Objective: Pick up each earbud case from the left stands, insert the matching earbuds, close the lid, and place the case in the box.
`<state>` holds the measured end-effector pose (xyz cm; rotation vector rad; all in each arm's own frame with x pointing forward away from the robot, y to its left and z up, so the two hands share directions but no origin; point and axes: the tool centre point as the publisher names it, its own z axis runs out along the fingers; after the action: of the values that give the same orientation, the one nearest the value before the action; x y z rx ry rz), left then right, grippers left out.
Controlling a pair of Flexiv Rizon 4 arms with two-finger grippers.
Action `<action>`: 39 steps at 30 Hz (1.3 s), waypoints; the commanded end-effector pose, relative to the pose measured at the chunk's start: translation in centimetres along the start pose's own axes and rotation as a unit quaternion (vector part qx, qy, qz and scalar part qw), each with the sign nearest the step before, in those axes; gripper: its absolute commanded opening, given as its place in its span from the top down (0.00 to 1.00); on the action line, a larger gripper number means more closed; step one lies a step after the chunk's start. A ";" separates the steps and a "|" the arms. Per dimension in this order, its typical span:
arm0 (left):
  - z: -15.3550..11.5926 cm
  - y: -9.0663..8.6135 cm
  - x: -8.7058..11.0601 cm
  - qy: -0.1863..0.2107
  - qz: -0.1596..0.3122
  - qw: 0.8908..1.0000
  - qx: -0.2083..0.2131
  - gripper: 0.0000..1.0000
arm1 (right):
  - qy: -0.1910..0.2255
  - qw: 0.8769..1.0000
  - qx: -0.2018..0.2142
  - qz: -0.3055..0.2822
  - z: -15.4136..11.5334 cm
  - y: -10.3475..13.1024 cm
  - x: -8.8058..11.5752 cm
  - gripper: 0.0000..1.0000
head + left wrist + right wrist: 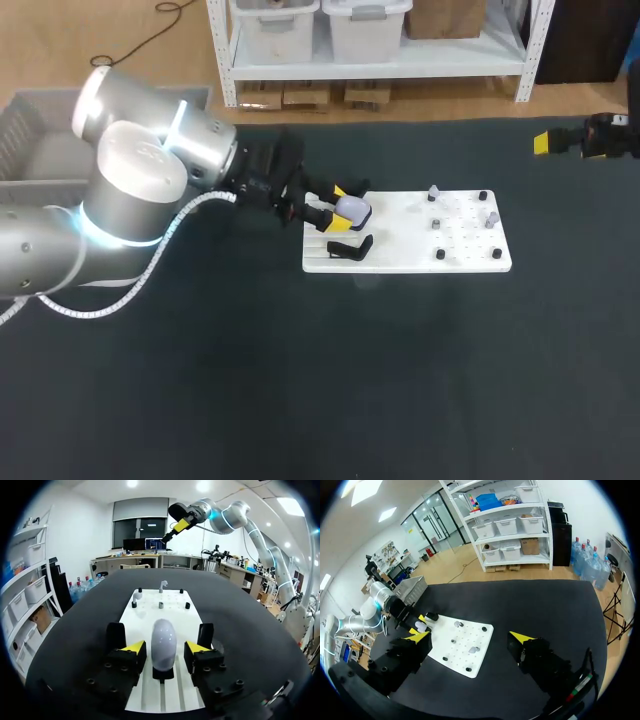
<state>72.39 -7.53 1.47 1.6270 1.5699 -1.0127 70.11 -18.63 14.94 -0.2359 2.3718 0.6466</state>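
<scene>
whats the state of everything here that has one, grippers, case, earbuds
left gripper: open, a finger either side of the white case, small gaps showing
right gripper: open, empty, high over the table
white earbud case: lid shut, upright on its stand
earbuds: out of the case, on pegs of the white board
black object: on the board, open or shut unclear

Glossy smooth plastic earbud case (163, 642), matt white board (176, 612), dark matt tabletop (300, 380).
</scene>
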 end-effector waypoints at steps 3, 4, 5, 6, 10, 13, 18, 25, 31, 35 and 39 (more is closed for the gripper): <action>0.1 -0.1 0.1 0.000 0.001 1.000 0.000 0.55 | 0.000 1.000 0.001 0.000 0.0 0.0 0.0 0.00; 0.1 -0.1 0.1 0.000 0.001 1.000 0.000 0.56 | 0.000 1.000 0.001 0.000 0.0 0.0 0.0 0.00; 0.1 -0.1 0.1 0.001 0.002 1.000 0.000 0.60 | 0.000 1.000 0.001 0.000 0.0 0.0 0.0 0.00; 0.1 -0.2 0.1 0.001 0.002 1.000 0.000 0.62 | 0.000 1.000 0.001 0.000 0.0 0.0 0.0 0.00; 0.2 -0.3 0.1 0.002 0.004 1.000 0.001 0.82 | 0.000 1.000 0.001 0.000 0.0 0.0 0.0 0.00; 0.0 -0.5 -0.1 0.002 0.008 1.000 -0.003 1.00 | 0.000 1.000 0.001 0.000 0.0 0.0 0.0 0.00; -0.8 -0.8 -1.2 -0.005 0.030 0.999 -0.011 1.00 | 0.000 1.000 0.001 0.000 0.0 0.0 0.0 0.00; -3.2 -1.4 -4.0 -0.043 0.054 0.997 -0.034 1.00 | 0.000 1.000 0.001 0.000 0.0 0.0 0.0 0.00; -4.8 -2.1 -7.2 -0.096 0.074 0.991 -0.050 1.00 | 0.000 1.000 0.001 0.000 0.0 0.0 0.0 0.00; -5.2 -2.3 -8.7 -0.135 0.065 0.988 -0.043 1.00 | 0.000 1.000 0.001 0.000 0.0 0.0 0.0 0.00; -5.6 -2.5 -9.5 -0.165 0.047 0.985 -0.034 1.00 | 0.000 1.000 0.001 0.000 0.0 0.0 0.0 0.00</action>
<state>70.92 -7.47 12.72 1.4273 1.2841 -1.1091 70.12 -18.63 14.95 -0.2358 2.3718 0.6467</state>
